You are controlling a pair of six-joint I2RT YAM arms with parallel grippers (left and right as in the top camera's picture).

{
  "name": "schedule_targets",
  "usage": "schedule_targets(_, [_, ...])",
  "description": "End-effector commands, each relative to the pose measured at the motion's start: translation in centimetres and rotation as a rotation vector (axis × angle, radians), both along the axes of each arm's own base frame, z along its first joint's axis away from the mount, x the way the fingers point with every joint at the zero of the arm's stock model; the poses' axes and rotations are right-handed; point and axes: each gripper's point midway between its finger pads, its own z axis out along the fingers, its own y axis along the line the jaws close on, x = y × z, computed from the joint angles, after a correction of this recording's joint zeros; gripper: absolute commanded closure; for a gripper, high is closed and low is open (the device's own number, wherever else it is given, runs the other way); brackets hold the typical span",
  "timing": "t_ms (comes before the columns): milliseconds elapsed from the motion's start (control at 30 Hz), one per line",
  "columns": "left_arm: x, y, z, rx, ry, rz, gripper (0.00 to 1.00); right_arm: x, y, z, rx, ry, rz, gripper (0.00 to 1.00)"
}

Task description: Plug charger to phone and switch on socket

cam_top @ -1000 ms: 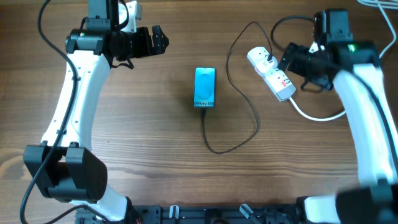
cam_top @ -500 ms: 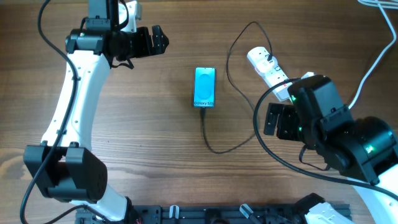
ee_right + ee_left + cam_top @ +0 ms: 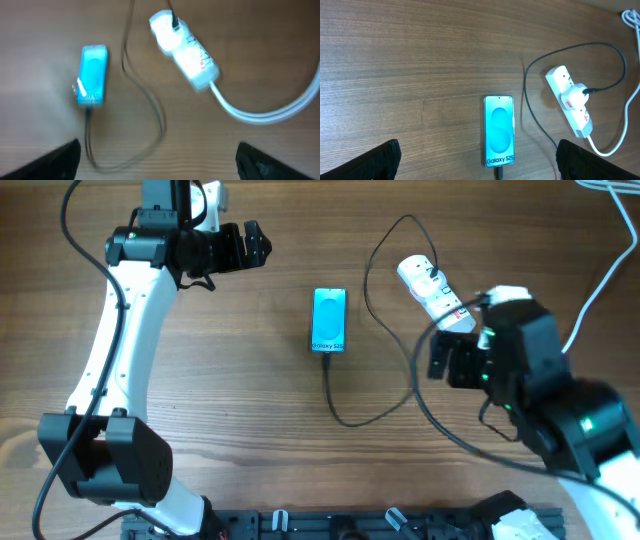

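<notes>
The phone (image 3: 329, 320) lies flat mid-table with its cyan screen lit; it also shows in the left wrist view (image 3: 498, 130) and, blurred, in the right wrist view (image 3: 93, 75). The charger cable (image 3: 398, 395) runs from the phone's lower edge, loops right and goes up to its plug in the socket (image 3: 428, 284). The connector (image 3: 498, 173) sits in the phone. The white socket (image 3: 570, 107) lies at the right; it also shows in the right wrist view (image 3: 186, 54). My left gripper (image 3: 256, 244) is open and empty at the far left. My right gripper (image 3: 442, 363) is open and empty, raised just below the socket.
The socket's thick white cord (image 3: 262, 112) trails off to the right edge (image 3: 595, 280). My raised right arm (image 3: 550, 400) hides the socket's near end in the overhead view. The tabletop is bare wood (image 3: 250, 410).
My right arm has drawn back from the socket toward the near right and risen toward the camera, then shifted slightly up. The left arm, phone and cable have not moved.
</notes>
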Motion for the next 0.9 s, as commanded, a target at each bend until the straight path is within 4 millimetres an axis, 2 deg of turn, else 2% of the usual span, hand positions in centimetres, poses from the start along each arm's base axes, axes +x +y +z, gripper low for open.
schedule_targets(0, [0.1, 0.3, -0.5, 0.009, 0.004, 0.0, 0.0, 0.1, -1.3, -0.8, 0.019, -0.156, 0.101, 0.01])
schedule_targets(167, [0.1, 0.3, -0.5, 0.009, 0.005, 0.0, 0.0, -0.5, -4.7, -4.0, 0.009, -0.42, 0.045, 0.0])
schedule_targets(300, [0.1, 0.3, -0.5, 0.009, 0.005, 0.0, 0.0, -2.0, -5.7, -6.0, -0.016, -0.628, 0.012, 0.0])
schedule_targets(400, [0.1, 0.3, -0.5, 0.009, 0.004, 0.0, 0.0, -2.5, -5.7, -7.0, -0.016, -0.713, 0.011, 0.0])
schedule_targets(633, [0.1, 0.3, -0.5, 0.009, 0.004, 0.0, 0.0, -1.5, -5.9, -8.0, -0.052, -0.853, 0.013, 0.0])
schedule_targets(867, [0.1, 0.3, -0.5, 0.009, 0.004, 0.0, 0.0, -1.4, -6.4, -8.3, -0.106, -0.859, 0.01, 0.0])
